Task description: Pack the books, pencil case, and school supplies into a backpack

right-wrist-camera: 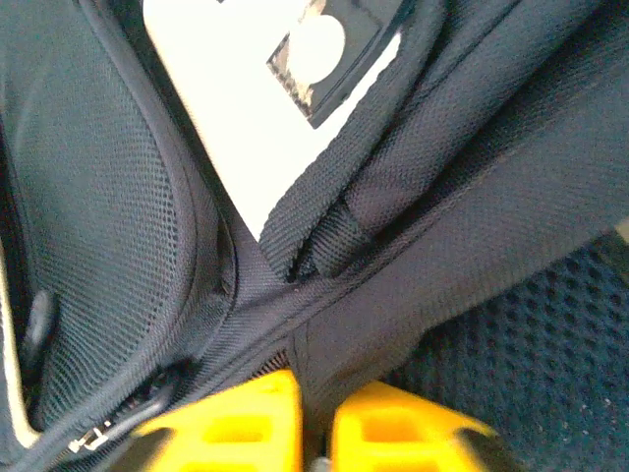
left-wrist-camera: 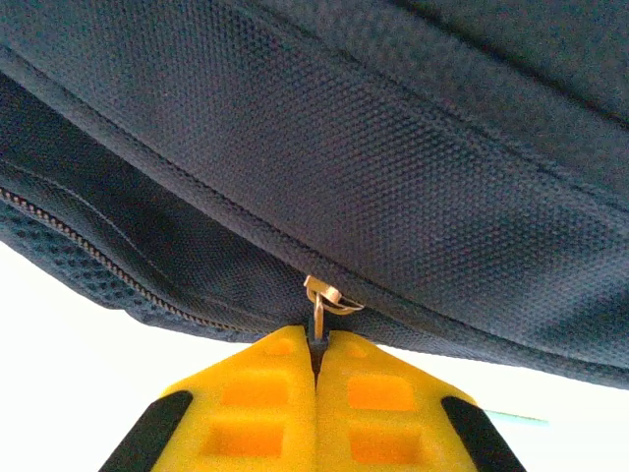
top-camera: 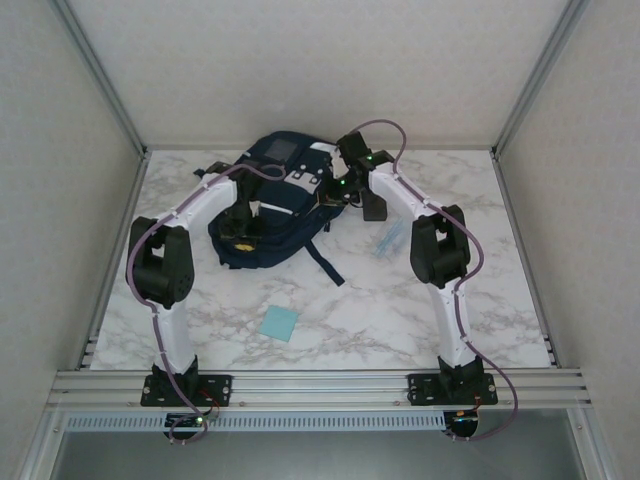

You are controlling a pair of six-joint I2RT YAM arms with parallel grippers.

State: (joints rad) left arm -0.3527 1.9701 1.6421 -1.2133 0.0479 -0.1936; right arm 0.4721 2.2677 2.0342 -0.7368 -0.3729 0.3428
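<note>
The step in hand looks like working the zip of the backpack (top-camera: 270,248), which lies flat at the back of the marble-patterned table (top-camera: 420,320); the left gripper (left-wrist-camera: 316,346) is clenched on the small brass-coloured zip pull (left-wrist-camera: 320,298), its yellow fingers pressed together beneath tightly woven navy cloth; the right gripper (right-wrist-camera: 314,398) has a fold of stiff fabric between slightly parted fingers, and I cannot tell whether it pinches it; the next move likely calls for a steady pull along the curved seam while the cloth is braced; the thin blue pad (top-camera: 279,323) and limp clear packet (top-camera: 388,238) lie unpacked nearby.
</note>
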